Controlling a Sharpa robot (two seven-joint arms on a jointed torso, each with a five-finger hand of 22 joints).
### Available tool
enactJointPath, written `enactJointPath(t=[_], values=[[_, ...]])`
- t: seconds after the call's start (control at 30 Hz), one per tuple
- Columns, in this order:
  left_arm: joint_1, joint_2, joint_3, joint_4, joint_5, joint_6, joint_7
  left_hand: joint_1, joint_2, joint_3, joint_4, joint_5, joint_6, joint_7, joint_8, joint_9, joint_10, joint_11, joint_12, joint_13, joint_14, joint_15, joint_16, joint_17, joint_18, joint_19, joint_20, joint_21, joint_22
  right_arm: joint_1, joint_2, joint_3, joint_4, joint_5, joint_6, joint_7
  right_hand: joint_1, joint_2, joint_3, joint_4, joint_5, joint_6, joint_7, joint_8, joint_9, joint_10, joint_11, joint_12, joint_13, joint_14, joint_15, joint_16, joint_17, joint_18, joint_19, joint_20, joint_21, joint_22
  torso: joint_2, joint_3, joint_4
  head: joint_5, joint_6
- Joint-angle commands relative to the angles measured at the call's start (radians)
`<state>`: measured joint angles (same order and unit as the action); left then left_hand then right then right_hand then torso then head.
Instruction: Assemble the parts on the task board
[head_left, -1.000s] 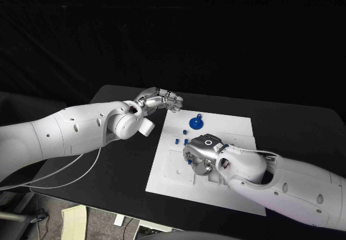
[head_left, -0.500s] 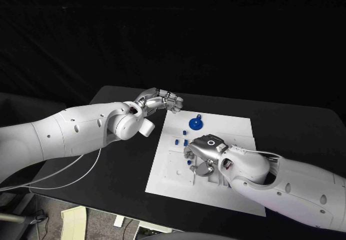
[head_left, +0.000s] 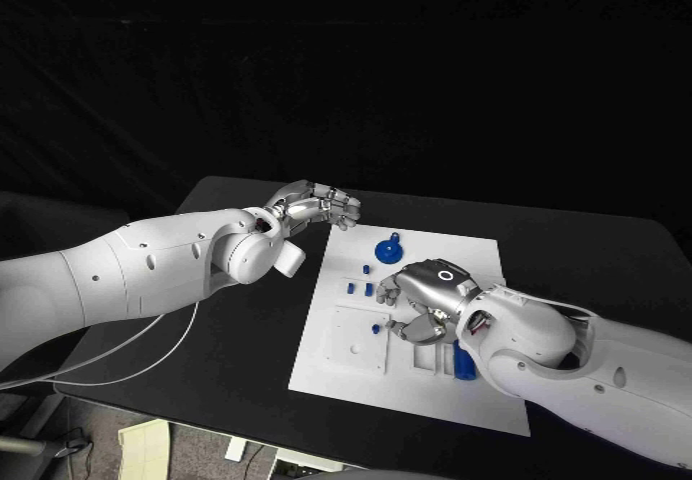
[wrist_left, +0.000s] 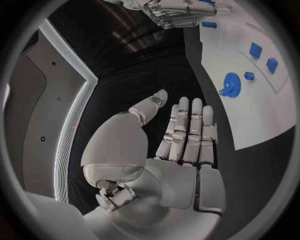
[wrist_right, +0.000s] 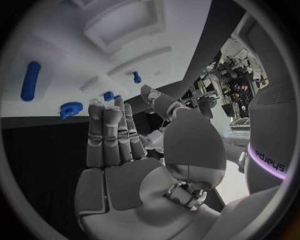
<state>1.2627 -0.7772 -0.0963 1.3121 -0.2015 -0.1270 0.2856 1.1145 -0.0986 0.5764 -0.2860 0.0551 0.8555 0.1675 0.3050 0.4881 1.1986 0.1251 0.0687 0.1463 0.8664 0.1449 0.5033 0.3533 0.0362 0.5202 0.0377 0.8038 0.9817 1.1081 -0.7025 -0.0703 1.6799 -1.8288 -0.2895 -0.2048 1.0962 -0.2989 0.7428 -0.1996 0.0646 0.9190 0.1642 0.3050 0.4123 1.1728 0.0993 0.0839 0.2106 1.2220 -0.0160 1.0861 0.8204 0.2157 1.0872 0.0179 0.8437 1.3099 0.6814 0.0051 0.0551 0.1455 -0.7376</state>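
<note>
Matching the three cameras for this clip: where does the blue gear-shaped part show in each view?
Head view: the blue gear lies at the task board's far end, beyond the right hand.
Left wrist view: blue gear on the board, past the left hand's fingertips.
Right wrist view: blue gear beside the fingertips.
Shared landmark: the white task board.

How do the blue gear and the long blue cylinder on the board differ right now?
The blue gear is round, flat and toothed, at the board's far edge; the blue cylinder is long and smooth, lying flat at the near side beside the right hand. Both are blue and held by neither hand.
</note>
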Motion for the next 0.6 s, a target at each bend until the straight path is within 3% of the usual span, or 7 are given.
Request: enactJointPath(t=[0.03, 0.1, 0.2, 0.23, 0.3, 0.37, 0.6], values=[[-0.002, 0.007, 0.001, -0.008, 0.010, 0.004, 0.010, 0.007, 0.006, -0.005, 0.000, 0.006, -0.006, 0.003, 0.007, -0.001, -0.007, 0.001, 0.002, -0.002, 0.006, -0.002, -0.005, 0.001, 0.017, 0.003, 0.005, -0.007, 0.001, 0.018, -0.028, 0.023, 0.025, 0.079, -0.014, 0.020, 0.018, 0.000, 0.009, 0.007, -0.006, 0.008, -0.007, 0.007, 0.003, 0.011, -0.006, 0.009, -0.002, 0.006, -0.004, 0.003, -0.002, 0.046, 0.006, -0.004, -0.005, 0.013, -0.003, -0.0006, -0.0019, -0.012, 0.014], [-0.003, 0.010, 0.001, -0.015, 0.011, 0.004, 0.011, 0.007, 0.006, -0.005, 0.000, 0.006, -0.006, 0.003, 0.007, -0.001, -0.007, 0.001, 0.002, -0.002, 0.006, -0.002, -0.005, 0.001, 0.017, 0.003, 0.005, -0.007, 0.001, 0.036, -0.052, 0.031, 0.032, 0.079, 0.001, 0.029, 0.022, 0.000, 0.012, 0.008, -0.006, 0.008, -0.008, 0.008, 0.003, 0.013, -0.007, 0.010, -0.003, 0.009, -0.005, 0.004, -0.001, 0.046, 0.008, -0.005, -0.004, 0.013, -0.008, -0.0004, -0.0049, -0.015, 0.018], [-0.005, 0.013, 0.001, -0.023, 0.013, 0.005, 0.012, 0.007, 0.006, -0.005, 0.000, 0.006, -0.006, 0.003, 0.007, -0.001, -0.007, 0.001, 0.002, -0.002, 0.006, -0.002, -0.005, 0.002, 0.017, 0.004, 0.005, -0.007, 0.001, 0.065, -0.084, 0.033, 0.026, 0.130, 0.039, 0.048, 0.023, 0.000, 0.010, 0.008, -0.004, 0.007, -0.007, 0.009, 0.003, 0.012, -0.007, 0.010, -0.005, 0.011, -0.004, 0.006, -0.001, 0.046, 0.010, -0.006, -0.002, 0.014, -0.012, -0.0007, -0.0074, -0.021, 0.023], [-0.007, 0.015, 0.001, -0.028, 0.013, 0.005, 0.012, 0.007, 0.006, -0.005, 0.001, 0.006, -0.006, 0.003, 0.007, -0.001, -0.007, 0.001, 0.002, -0.002, 0.006, -0.002, -0.005, 0.002, 0.017, 0.004, 0.005, -0.007, 0.001, 0.082, -0.100, 0.034, 0.014, 0.182, 0.076, 0.091, 0.021, 0.000, 0.004, 0.007, 0.000, 0.005, -0.006, 0.008, 0.002, 0.010, -0.006, 0.010, -0.008, 0.015, -0.004, 0.010, 0.000, 0.046, 0.013, -0.007, 0.001, 0.016, -0.014, -0.0009, -0.0086, -0.028, 0.029], [-0.009, 0.015, 0.001, -0.031, 0.014, 0.005, 0.012, 0.007, 0.006, -0.006, 0.001, 0.006, -0.006, 0.003, 0.007, -0.001, -0.007, 0.001, 0.002, -0.002, 0.006, -0.002, -0.005, 0.002, 0.017, 0.004, 0.005, -0.007, 0.001, 0.094, -0.114, 0.034, 0.002, 0.219, 0.088, 0.113, 0.023, 0.001, 0.002, 0.007, 0.004, 0.001, -0.005, 0.007, 0.002, 0.006, -0.005, 0.009, -0.011, 0.019, -0.003, 0.013, 0.002, 0.046, 0.019, -0.009, 0.004, 0.016, -0.017, -0.0011, -0.0096, -0.036, 0.032], [-0.012, 0.015, 0.001, -0.033, 0.016, 0.005, 0.013, 0.007, 0.006, -0.006, 0.001, 0.006, -0.006, 0.003, 0.007, -0.001, -0.007, 0.001, 0.002, -0.002, 0.006, -0.002, -0.005, 0.002, 0.017, 0.004, 0.005, -0.007, 0.001, 0.101, -0.128, 0.035, -0.006, 0.215, 0.099, 0.122, 0.011, 0.003, -0.032, -0.002, 0.061, -0.005, -0.003, 0.007, 0.001, 0.000, -0.003, 0.007, -0.018, 0.021, 0.000, 0.018, 0.004, 0.046, 0.021, -0.011, 0.009, 0.018, -0.019, -0.0014, -0.0108, -0.040, 0.035], [-0.015, 0.017, 0.001, -0.036, 0.018, 0.006, 0.014, 0.007, 0.007, -0.006, 0.001, 0.006, -0.007, 0.003, 0.007, -0.001, -0.007, 0.001, 0.002, -0.002, 0.006, -0.002, -0.006, 0.002, 0.017, 0.004, 0.005, -0.007, 0.001, 0.107, -0.136, 0.035, -0.066, 0.182, 0.122, 0.120, -0.006, 0.003, -0.087, -0.014, 0.102, -0.018, 0.000, 0.005, -0.002, -0.020, 0.005, 0.001, -0.035, 0.016, 0.006, 0.020, 0.005, 0.046, 0.016, -0.011, 0.009, 0.017, -0.024, -0.0019, -0.0141, -0.051, 0.040]])
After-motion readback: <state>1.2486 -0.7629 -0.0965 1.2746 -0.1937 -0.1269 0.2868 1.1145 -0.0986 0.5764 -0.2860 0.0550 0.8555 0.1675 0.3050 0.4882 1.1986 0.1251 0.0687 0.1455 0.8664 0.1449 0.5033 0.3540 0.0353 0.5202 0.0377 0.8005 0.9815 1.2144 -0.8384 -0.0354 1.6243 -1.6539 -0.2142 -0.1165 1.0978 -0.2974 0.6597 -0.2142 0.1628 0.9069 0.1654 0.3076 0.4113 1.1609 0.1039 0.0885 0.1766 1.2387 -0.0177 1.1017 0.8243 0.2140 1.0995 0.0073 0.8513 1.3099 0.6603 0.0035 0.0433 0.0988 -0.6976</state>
